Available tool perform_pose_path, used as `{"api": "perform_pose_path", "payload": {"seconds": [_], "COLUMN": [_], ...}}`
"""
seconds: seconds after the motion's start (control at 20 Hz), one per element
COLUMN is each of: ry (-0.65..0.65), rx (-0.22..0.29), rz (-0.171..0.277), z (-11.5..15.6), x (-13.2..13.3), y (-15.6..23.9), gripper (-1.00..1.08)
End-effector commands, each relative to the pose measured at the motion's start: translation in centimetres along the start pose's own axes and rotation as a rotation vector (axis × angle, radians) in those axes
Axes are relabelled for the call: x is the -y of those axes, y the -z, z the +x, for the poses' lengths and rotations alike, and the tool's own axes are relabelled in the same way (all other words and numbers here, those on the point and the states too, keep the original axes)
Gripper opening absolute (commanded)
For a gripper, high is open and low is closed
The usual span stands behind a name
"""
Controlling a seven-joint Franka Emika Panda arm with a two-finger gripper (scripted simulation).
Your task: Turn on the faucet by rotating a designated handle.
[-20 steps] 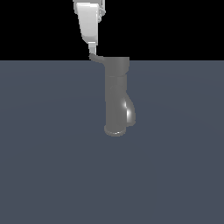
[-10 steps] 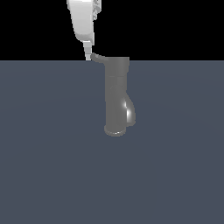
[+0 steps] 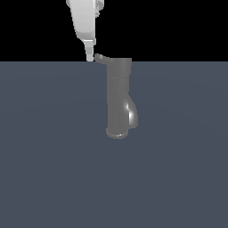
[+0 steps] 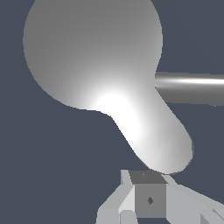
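The gripper [image 3: 90,57], jaw gap unreadable, holding nothing visible, is pressing beside the handle [image 3: 101,58] tip; faucet [image 3: 119,95] rotation looks barely begun.

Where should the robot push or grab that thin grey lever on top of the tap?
Probably at the thin curved grey lever's upturned tip, coming from the exterior view's left, where the white gripper hangs. The tip sticks out farthest from the dull grey upright faucet, so it likely turns easiest.

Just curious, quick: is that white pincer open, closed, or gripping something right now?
Pincer: cannot tell if open or closed; its tip sits beside the handle tip, gripping nothing visible.
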State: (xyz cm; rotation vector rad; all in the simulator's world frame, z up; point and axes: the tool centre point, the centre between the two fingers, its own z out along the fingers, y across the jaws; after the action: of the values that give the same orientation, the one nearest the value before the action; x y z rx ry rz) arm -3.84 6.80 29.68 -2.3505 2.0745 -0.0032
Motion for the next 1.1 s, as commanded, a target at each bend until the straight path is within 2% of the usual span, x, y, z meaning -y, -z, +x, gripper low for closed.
{"api": "perform_pose_path", "payload": {"seconds": [0.0, 0.4, 0.45, 1.05], "ry": [-0.027, -0.029, 0.004, -0.027], "rx": [-0.003, -0.003, -0.002, -0.003], "rz": [-0.004, -0.006, -0.005, -0.006], "z": [2.0, 3.2, 1.2, 9.2], "x": [-1.0, -3.4, -3.0, -5.3], "y": [0.0, 0.1, 0.0, 0.1], "gripper": [-1.0, -1.0, -1.0, -1.0]}}
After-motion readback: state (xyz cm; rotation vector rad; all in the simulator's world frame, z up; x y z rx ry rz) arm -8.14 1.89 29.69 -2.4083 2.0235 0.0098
